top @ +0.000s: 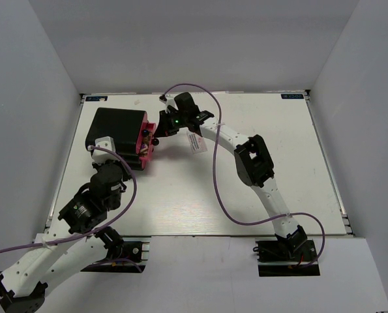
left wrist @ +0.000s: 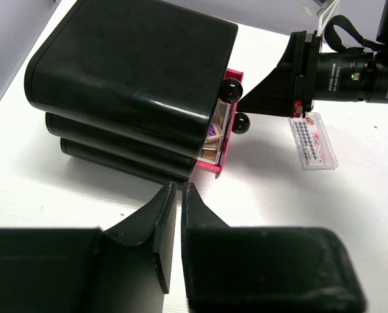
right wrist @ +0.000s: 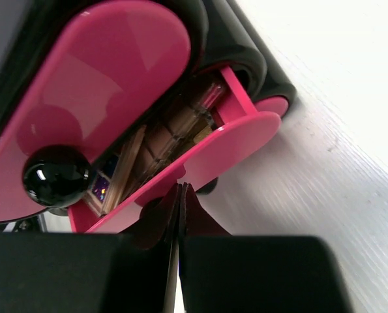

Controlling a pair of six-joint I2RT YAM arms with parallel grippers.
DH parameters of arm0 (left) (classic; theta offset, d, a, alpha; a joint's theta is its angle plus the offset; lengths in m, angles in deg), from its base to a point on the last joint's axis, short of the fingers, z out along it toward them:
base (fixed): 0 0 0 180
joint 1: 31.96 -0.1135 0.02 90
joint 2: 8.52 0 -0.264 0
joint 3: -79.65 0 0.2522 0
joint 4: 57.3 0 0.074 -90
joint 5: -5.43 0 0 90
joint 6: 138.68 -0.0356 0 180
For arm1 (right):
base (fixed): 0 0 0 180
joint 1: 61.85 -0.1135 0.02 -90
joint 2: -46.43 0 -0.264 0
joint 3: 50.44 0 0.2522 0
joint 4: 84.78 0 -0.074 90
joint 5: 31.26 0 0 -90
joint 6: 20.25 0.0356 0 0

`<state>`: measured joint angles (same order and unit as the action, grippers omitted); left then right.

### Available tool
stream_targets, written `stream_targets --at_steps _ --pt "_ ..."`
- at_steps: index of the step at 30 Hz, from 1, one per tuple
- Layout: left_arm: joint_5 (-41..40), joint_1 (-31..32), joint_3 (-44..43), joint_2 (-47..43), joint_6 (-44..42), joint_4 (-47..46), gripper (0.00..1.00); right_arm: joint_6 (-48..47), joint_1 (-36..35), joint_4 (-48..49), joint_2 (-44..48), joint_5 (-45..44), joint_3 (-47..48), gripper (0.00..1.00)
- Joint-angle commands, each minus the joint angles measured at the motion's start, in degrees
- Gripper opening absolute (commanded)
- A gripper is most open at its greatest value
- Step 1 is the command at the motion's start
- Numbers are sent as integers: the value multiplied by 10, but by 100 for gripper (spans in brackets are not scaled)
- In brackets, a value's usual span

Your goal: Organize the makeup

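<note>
Nearest: left gripper (left wrist: 176, 195) sits just off the near side of the case (left wrist: 128, 72), fingers a crack apart, holding nothing, not touching the case. The case is black, three stacked tiers, with pink fronts and black ball knobs (right wrist: 57, 175), and stands on the white table (top: 278, 169). One pink drawer (right wrist: 239, 137) is partly out at the case's right end. The makeup in that drawer: brown-toned eyeshadow palettes (right wrist: 174, 127), with a square palette (right wrist: 102, 186) showing purple beside them. Lipsticks can't be made out. The right gripper (right wrist: 179, 192) is at the case's right end, fingers pressed fully together, tips right at the drawer front's edge, nothing between them. A white-pink flat packet (left wrist: 313, 140) lies on the table right of the case, apart from it.
</note>
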<state>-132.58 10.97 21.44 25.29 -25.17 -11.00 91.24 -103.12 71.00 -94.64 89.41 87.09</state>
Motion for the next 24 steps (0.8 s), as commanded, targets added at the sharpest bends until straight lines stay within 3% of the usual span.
stream_targets --at_steps 1,20,24 --pt "6 0 6 -8 -5 -7 20 13 -7 55 -8 38 31 0" --pt "12 0 9 -10 -10 -12 21 34 -21 114 -50 72 51 1" --pt "13 0 10 -10 -11 -13 21 43 -21 131 -54 88 49 5"
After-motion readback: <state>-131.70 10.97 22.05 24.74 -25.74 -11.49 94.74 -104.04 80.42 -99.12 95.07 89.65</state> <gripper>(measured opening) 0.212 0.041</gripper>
